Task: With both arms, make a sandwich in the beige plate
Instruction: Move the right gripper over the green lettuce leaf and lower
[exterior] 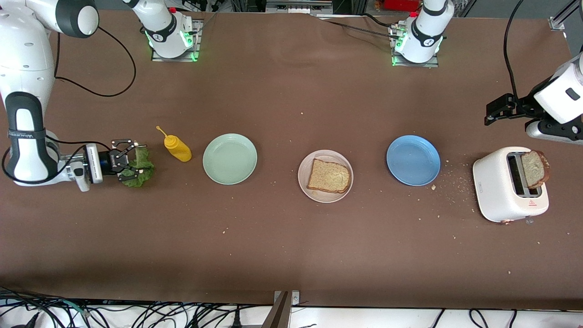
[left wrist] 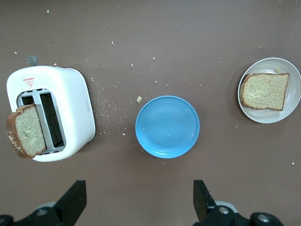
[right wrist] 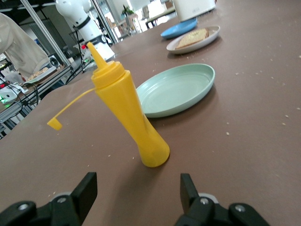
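Only one square slice of brown wholegrain bread (exterior: pixel 329 176) lay on the round pale beige plate (exterior: pixel 304 180) at the middle of the table, with nothing on top of it. Its partner, a second brown slice (exterior: pixel 535 169), stood tilted out of a slot of the white toaster (exterior: pixel 498 191) at the left arm's end, its lower part hidden inside. Between them sat the round blue plate (exterior: pixel 413 160), with crumbs scattered toward the toaster. At the right arm's end, the right gripper (exterior: pixel 133 165) lay low over the ruffled green lettuce leaf (exterior: pixel 140 171); its black fingers stood spread around the leaf, which they partly covered, so whether they touched it could not be made out. Just beside it stood the yellow squeeze bottle (exterior: pixel 176 147), then the mint-green plate (exterior: pixel 229 158). The left gripper (exterior: pixel 494 112) hung waiting with its fingers (left wrist: pixel 74 201) wide apart, the arm cut off by the picture's edge.
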Controlling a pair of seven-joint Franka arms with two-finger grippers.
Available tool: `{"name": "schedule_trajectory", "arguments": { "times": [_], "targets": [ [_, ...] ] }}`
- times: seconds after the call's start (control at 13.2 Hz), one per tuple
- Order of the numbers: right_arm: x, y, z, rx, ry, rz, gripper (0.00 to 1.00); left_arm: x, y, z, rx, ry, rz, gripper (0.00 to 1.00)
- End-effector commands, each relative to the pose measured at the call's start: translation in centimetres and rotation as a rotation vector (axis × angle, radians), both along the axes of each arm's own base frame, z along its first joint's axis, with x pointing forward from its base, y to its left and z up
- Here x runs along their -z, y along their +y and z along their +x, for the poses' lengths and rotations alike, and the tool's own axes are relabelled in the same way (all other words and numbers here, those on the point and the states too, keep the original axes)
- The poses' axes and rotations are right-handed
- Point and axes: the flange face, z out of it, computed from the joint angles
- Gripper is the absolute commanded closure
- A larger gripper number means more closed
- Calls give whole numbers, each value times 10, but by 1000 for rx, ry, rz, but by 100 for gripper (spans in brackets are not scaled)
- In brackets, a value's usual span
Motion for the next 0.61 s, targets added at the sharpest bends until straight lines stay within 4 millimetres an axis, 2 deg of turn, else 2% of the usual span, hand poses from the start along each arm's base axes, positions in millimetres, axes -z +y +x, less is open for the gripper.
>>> {"name": "schedule_trajectory", "arguments": {
  "times": [0.0,0.15,0.23,0.3,0.38,0.53],
  "targets": [
    [-64,-6,42,-15,25,-155,14,-5,2,-6,13,-1,-17,0],
    [-118,-5,61,-9,100,-265,14,-5,3,-6,13,-1,-18,0],
    [-156,-7,69,30,122,-343,13,-5,4,-6,12,1,-18,0],
    [-189,-10,72,72,141,-425,10,-5,4,-6,12,1,-19,0],
    [-218,-13,69,124,177,-502,9,-5,5,-6,10,1,-18,0],
    [-272,-13,60,234,243,-665,2,-4,9,-6,4,4,-19,0]
  ]
}}
